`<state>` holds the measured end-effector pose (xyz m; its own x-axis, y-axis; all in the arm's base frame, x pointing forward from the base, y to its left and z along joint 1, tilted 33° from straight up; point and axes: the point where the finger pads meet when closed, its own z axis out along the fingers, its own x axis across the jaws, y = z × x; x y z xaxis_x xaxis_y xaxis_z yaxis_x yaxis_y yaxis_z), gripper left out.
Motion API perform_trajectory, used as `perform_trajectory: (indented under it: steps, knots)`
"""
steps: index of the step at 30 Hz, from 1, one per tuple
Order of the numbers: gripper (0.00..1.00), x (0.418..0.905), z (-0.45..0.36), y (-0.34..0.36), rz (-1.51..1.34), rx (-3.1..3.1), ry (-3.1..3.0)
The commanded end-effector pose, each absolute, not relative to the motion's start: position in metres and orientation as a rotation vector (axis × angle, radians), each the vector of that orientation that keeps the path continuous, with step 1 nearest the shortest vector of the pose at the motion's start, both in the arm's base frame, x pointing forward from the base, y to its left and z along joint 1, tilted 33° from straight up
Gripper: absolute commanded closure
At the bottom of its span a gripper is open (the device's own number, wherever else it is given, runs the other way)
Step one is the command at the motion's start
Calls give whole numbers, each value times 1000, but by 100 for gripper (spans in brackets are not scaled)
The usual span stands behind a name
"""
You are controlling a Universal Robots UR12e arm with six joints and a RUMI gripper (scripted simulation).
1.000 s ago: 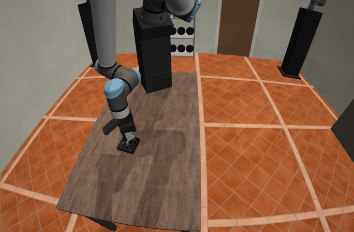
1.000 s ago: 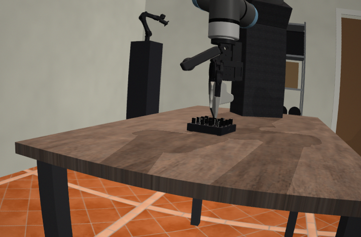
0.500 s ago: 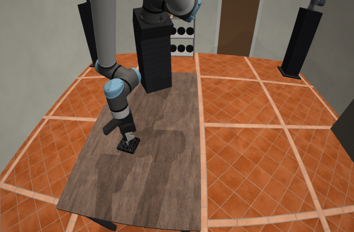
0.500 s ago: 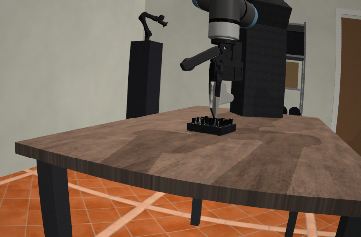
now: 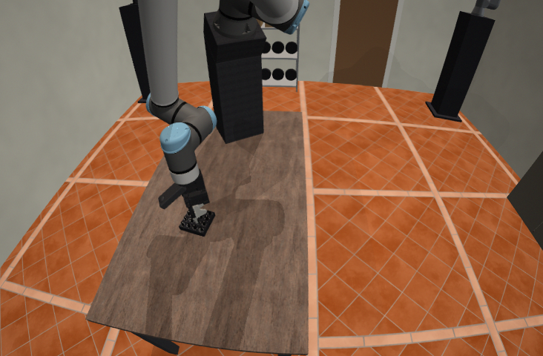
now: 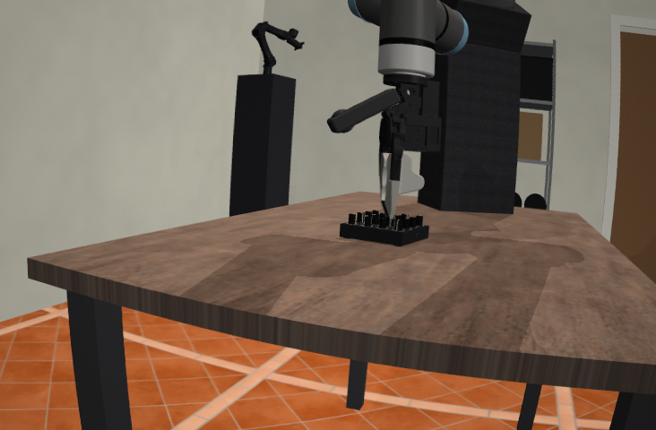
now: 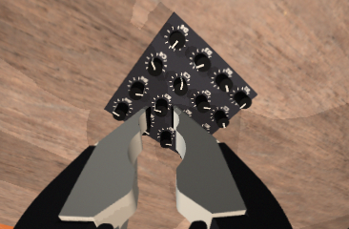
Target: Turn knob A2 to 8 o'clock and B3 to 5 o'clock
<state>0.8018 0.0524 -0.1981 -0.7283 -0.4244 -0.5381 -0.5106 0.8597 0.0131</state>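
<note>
The black knob box (image 5: 192,231) (image 6: 368,234) (image 7: 174,20) lies on the table under my gripper (image 5: 197,219) (image 6: 389,218) (image 7: 160,108). Its jaws stand slightly open, with a narrow gap. In the wrist view the tips stand to either side of knob B3 (image 7: 161,106), near the height of the knob tops. Contact is not visible. B3's white line points image left, roughly 2 o'clock. Knob A2 (image 7: 166,138) shows lower down between the jaws; its line points image right, roughly 8 o'clock. The jaws hide some neighbouring knobs. I read the rows from blurred labels; the socket is not visible.
Other knobs stand close around the tips, including C3 (image 7: 180,86) and B4 (image 7: 137,90). The wooden table (image 5: 272,272) (image 6: 211,273) carries the box. A black pedestal (image 5: 238,92) (image 6: 479,126) stands behind it.
</note>
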Motion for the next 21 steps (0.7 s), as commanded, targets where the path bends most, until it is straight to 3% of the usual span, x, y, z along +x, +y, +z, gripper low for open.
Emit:
perform_trajectory:
  steps: [1,21]
  knots:
    - [89,804,-200,53,216,-680,2497]
    - [89,805,-203,54,216,-680,2497]
